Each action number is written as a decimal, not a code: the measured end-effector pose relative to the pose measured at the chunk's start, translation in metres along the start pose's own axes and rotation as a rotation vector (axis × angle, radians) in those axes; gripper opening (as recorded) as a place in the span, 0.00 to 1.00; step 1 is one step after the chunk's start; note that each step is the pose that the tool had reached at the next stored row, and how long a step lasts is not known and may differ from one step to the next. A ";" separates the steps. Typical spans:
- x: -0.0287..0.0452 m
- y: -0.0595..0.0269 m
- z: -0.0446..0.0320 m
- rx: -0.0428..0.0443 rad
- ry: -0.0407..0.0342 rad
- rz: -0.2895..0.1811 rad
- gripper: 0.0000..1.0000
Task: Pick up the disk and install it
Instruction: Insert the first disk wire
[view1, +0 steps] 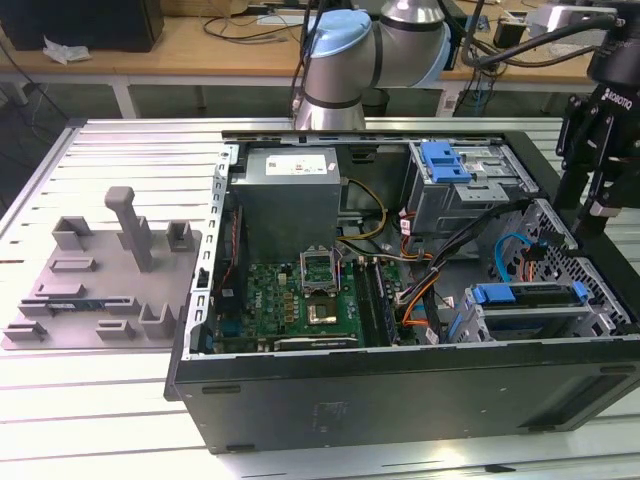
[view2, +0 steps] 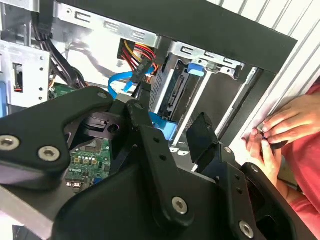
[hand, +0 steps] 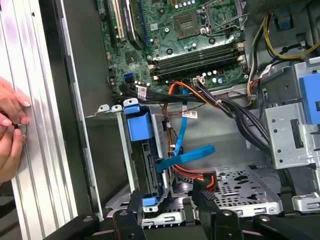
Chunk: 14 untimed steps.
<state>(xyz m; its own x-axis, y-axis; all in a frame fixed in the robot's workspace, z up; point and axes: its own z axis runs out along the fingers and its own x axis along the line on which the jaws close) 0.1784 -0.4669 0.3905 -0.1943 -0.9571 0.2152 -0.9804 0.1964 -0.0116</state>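
- Across the middle and right of the exterior view, an open computer case (view1: 400, 400) lying on its side on the slotted metal worktop (view1: 100, 420).
- At the lower right of the exterior view, the disk (view1: 530, 295), inside the case, slotted on edge into a metal bay beside the near wall, blue carrier edge uppermost.
- In the first wrist view, the same disk (hand: 139, 125) standing in that bay; in the second wrist view, its dark edge (view2: 175, 97) between the bay's rails.
- At the upper right of the exterior view, the gripper (view1: 600, 195), over the case's end at the exterior view's right, above the disk and apart from it.
- In the first wrist view, the gripper (hand: 167, 197) part open, nothing between its fingers, the bay just beyond them.
- Flat blue cable (hand: 187, 156) running up to the disk's side; plugged in or not, cannot tell.
- Green motherboard (view1: 300, 290) at lower middle, grey power supply box (view1: 290, 185) above it in the frame.
- Drive cage (view1: 450, 165) with a blue handle, right of centre near the top.
- Grey fixture plate (view1: 100, 280) at the left, well apart from the case.
- Person's hands (hand: 10, 130) together beside the case's outer wall; in the second wrist view, with a red sleeve (view2: 305, 170).
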 end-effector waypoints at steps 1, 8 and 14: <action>-0.0036 -0.0010 -0.0003 -0.0009 0.0060 0.000 0.56; -0.0216 -0.0070 -0.0007 -0.0402 0.0486 -0.010 0.56; -0.0321 -0.0178 0.0043 -0.0686 0.0720 -0.011 0.56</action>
<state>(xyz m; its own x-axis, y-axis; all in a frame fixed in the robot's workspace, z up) 0.2020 -0.4406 0.3796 -0.1782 -0.9419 0.2846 -0.9776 0.2023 0.0576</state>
